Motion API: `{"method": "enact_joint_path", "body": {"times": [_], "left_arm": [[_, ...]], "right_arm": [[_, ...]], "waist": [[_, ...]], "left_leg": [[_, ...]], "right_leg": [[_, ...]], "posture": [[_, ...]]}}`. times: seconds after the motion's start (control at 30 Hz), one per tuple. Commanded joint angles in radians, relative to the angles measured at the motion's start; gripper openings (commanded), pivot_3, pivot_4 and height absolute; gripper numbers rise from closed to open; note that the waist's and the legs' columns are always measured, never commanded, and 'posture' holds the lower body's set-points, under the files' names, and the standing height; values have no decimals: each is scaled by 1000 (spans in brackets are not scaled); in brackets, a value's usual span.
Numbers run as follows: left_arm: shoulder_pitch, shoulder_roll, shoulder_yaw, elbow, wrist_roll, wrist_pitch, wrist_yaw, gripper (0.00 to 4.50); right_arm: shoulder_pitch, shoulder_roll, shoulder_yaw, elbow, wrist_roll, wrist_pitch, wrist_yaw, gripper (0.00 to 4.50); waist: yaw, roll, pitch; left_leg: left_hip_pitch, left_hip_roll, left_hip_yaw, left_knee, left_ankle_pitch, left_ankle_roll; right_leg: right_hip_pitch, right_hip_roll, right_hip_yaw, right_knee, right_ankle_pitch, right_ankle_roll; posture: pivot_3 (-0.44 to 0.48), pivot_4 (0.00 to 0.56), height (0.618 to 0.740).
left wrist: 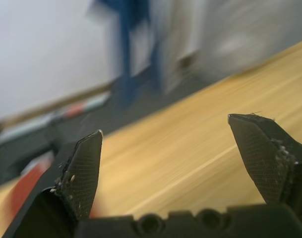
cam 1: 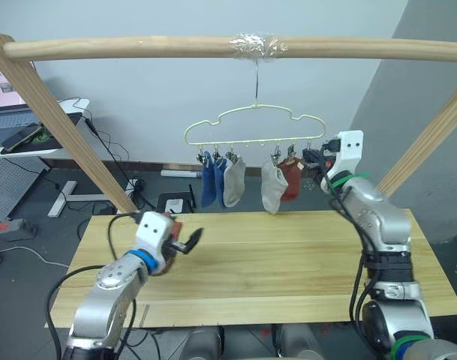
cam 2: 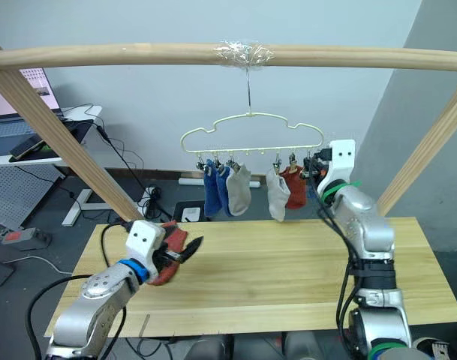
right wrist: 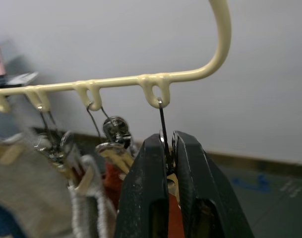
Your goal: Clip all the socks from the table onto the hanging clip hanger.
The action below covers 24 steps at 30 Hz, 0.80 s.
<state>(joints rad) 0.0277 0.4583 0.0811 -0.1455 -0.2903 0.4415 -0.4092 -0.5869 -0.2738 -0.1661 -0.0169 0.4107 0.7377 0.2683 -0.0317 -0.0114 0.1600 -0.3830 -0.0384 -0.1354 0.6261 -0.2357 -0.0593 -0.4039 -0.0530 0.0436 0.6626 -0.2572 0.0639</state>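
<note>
- At the clip hanger's (cam 1: 252, 127) right end: right gripper (right wrist: 166, 148) pinched tight on the last clip's wire.
- Over the table (cam 1: 288, 262): left gripper (left wrist: 175, 163) spread wide, empty; rust-red sock (cam 2: 170, 255) just beside it.

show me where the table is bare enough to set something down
Most of the table is bare: the whole middle and right side, between the left gripper and the right arm. The left edge is crowded, where a rust-red sock lies under that gripper.
</note>
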Motion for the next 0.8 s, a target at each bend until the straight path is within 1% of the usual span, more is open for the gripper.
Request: {"method": "enact_joint_path", "body": {"times": [0.03,0.13,0.3,0.47,0.57,0.67,0.8], "left_arm": [[-70,39,28,216,85,-102,17,4500],[-149,46,26,414,124,-169,17,4500],[-252,46,-3,715,184,-299,-19,4500],[-351,26,-25,944,215,-392,-70,4500],[-406,21,-24,1028,233,-447,-61,4500],[-456,22,4,1079,224,-463,-41,4500],[-472,24,6,1068,220,-467,-56,4500]], "right_arm": [[-68,-47,-51,-70,115,189,34,10],[-87,-78,-48,-94,154,280,50,10],[-81,-69,-64,-133,172,337,18,10],[-65,-59,-85,-166,183,379,-16,10],[-61,-51,-95,-178,186,395,-37,10],[-59,-41,-101,-193,190,410,-49,10],[-57,-30,-110,-203,191,422,-58,10]], "waist": [[-1,0,0],[-1,0,0],[-3,0,0],[-5,-1,1],[-6,-1,1],[-11,-1,1],[-25,-1,1]], "left_leg": [[0,0,0,0,0,0],[-1,0,0,0,0,0],[-2,-1,1,-1,0,0],[-2,0,0,-1,0,0],[-2,0,0,0,0,0],[-2,0,0,1,0,0],[-2,0,0,0,0,0]], "right_leg": [[0,0,0,0,0,0],[-1,0,0,-1,1,-2],[-1,-1,0,-2,1,-2],[-1,-1,-1,-1,1,-2],[-1,-1,-1,-1,1,-1],[-1,-1,-1,-1,0,1],[-1,-1,-1,0,1,0]], "posture": [[3,139,740],[-10,142,740],[-27,144,740],[-49,155,740],[-56,159,740],[-57,163,740],[-60,161,740]]}}
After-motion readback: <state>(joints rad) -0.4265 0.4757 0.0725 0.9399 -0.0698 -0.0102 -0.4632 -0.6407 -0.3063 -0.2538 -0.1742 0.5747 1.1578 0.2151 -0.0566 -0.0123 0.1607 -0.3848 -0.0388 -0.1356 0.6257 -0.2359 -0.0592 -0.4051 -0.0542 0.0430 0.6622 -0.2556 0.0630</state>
